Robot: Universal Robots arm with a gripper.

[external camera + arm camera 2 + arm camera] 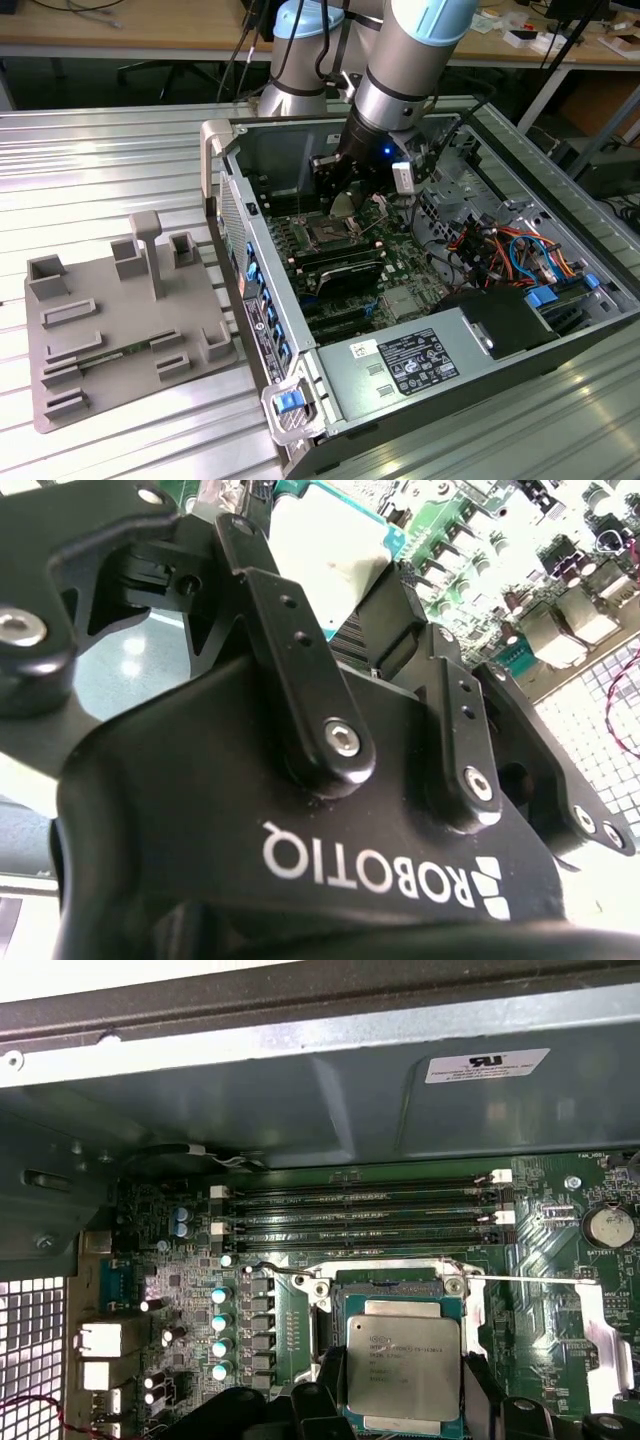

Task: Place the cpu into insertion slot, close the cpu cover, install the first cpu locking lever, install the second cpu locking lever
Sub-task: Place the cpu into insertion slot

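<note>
Flat square silver-grey metal-topped cpu (403, 1360) pinched by matte black gripper (402, 1388), over dark square silver-rimmed insertion slot (392, 1285); seating unclear.

The cpu (403, 1367) is showing a satin, silver-grey metal top, and the slot (395, 1268) rim around it is gleaming as bright bare metal. The gripper (320, 580) is wearing smooth, faintly glossy black with polished steel screws. The case (290, 140) wall is looking like dull grey sheet metal. At its nine o'clock, a matt grey plastic fixture (110, 330) is sitting on the ribbed, shiny metal bench (100, 150).
</note>
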